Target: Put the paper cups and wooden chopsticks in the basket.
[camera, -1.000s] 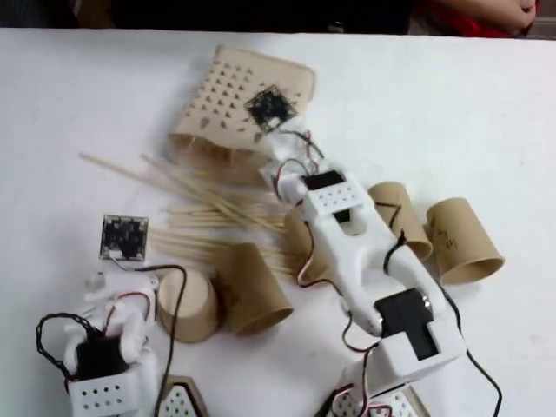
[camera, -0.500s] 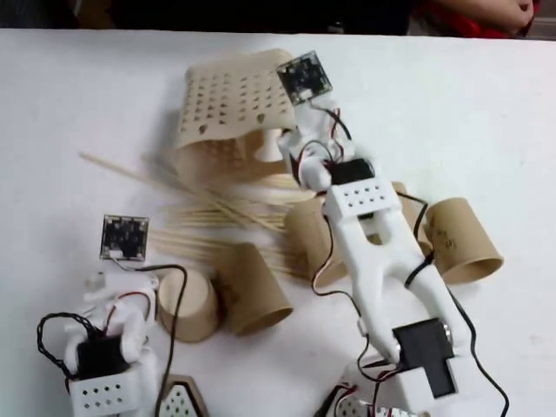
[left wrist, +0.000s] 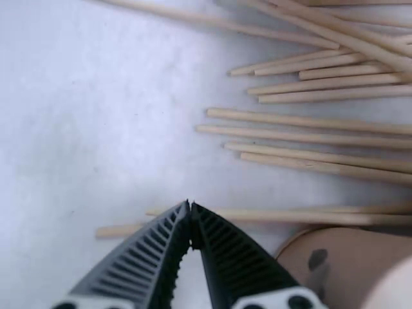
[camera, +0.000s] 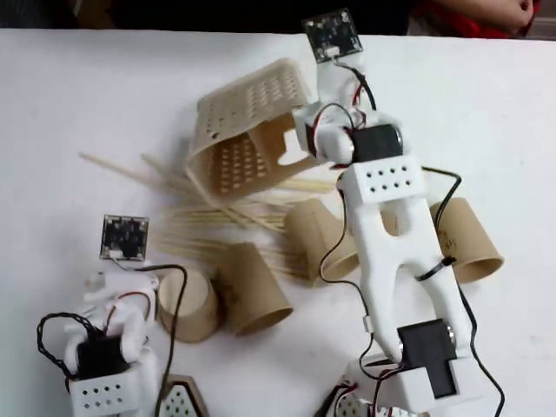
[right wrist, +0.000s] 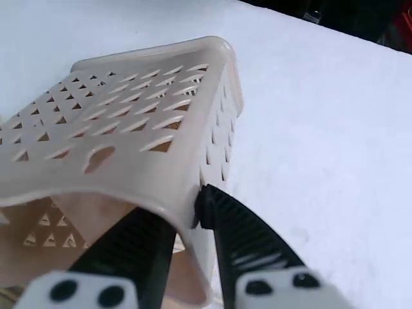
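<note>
The right gripper (right wrist: 185, 209) is clenched on one wall of the basket (right wrist: 129, 109), held tilted by that thin hold; it could pivot or slip free; just beneath it lie chopsticks (camera: 217, 217) and paper cups (camera: 254, 291), easily scattered; the left gripper (left wrist: 191, 207) rests closed on nothing, with chopsticks just ahead.

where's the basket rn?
High view: the basket is tilted at the table's far centre, just beyond the chopsticks, its rim held by the right gripper.
</note>
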`<state>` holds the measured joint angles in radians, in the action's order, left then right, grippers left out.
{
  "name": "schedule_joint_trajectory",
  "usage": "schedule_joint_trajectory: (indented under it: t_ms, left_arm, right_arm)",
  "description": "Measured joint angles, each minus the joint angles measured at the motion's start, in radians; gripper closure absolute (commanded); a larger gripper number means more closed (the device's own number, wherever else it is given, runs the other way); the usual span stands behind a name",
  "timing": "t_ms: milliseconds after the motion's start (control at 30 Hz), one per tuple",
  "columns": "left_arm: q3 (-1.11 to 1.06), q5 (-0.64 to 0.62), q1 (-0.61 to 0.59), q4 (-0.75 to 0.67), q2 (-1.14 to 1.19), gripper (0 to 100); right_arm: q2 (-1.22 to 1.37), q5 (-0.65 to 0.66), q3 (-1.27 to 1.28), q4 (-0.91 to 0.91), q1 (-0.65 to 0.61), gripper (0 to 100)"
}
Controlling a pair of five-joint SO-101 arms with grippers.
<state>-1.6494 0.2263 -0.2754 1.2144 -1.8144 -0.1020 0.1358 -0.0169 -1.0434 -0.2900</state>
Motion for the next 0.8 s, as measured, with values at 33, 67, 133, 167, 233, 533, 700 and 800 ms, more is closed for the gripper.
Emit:
schedule_joint_trajectory:
  t_ms: [33, 67, 133, 167, 233, 533, 700, 800]
  left_arm:
    - [0.000, 0.000, 0.000, 0.000, 0.000, 98]
    - [0.000, 0.000, 0.000, 0.000, 0.000, 98]
    - [0.000, 0.000, 0.000, 0.000, 0.000, 98]
    - [0.000, 0.000, 0.000, 0.000, 0.000, 98]
    - [0.000, 0.000, 0.000, 0.000, 0.000, 98]
    - [0.000, 0.000, 0.000, 0.000, 0.000, 98]
    - [0.000, 0.000, 0.000, 0.000, 0.000, 98]
    - [0.000, 0.000, 0.000, 0.000, 0.000, 98]
  right_arm:
    - [0.000, 0.000, -0.018, -0.023, -0.002, 98.0]
    - [0.000, -0.002, -0.034, -0.043, -0.002, 98.0]
    - [0.000, -0.031, -0.060, -0.080, 0.005, 98.0]
    - [0.000, -0.046, -0.072, -0.097, 0.011, 98.0]
    - [0.000, -0.072, -0.091, -0.132, 0.021, 98.0]
    - [0.000, -0.126, -0.110, -0.272, 0.048, 98.1]
    - [0.000, -0.127, -0.115, -0.281, 0.048, 98.1]
    - [0.043, -0.137, -0.175, -0.281, 0.054, 98.1]
